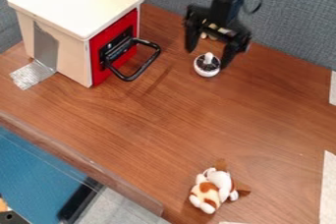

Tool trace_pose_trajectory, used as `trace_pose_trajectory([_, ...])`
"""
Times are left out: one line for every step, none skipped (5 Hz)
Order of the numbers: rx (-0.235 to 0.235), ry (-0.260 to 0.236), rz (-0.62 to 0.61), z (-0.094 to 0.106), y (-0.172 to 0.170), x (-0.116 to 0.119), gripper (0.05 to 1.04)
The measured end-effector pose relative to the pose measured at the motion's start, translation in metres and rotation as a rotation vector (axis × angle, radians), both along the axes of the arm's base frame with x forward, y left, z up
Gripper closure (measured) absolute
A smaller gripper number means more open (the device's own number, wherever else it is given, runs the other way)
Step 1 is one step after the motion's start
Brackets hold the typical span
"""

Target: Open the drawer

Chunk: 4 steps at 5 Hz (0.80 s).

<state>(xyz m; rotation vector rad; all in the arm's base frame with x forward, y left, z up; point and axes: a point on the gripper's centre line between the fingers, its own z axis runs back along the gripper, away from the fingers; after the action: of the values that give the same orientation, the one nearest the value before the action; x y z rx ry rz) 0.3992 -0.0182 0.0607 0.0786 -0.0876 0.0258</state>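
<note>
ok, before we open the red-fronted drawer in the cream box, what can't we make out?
In the camera view:
- Drawer contents: hidden by the red drawer front and the cream box.
- Dark filling of the small round white cup: too small to identify.
- Pale bits by the black two-finger gripper: partly covered by it.
- White strip, lower right: cut off by the edge.

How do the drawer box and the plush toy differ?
The drawer box is much larger than the plush toy. The box is straight-edged; the toy is rounded. The box has a red front and black handle, while the toy is white with brown patches. Both rest on the wooden table.
</note>
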Motion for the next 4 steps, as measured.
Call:
trace_pose_trajectory([0.085, -0.022, 0.015, 0.003, 0.027, -0.025, 0.083])
trace_pose_trajectory([0.187, -0.018, 0.001, -0.005, 0.043, -0.048, 0.083])
trace_pose_trajectory([0.228, -0.018, 0.008, -0.011, 0.049, -0.053, 0.083])
trace_pose_trajectory([0.251, -0.032, -0.004, -0.018, 0.046, -0.051, 0.083])
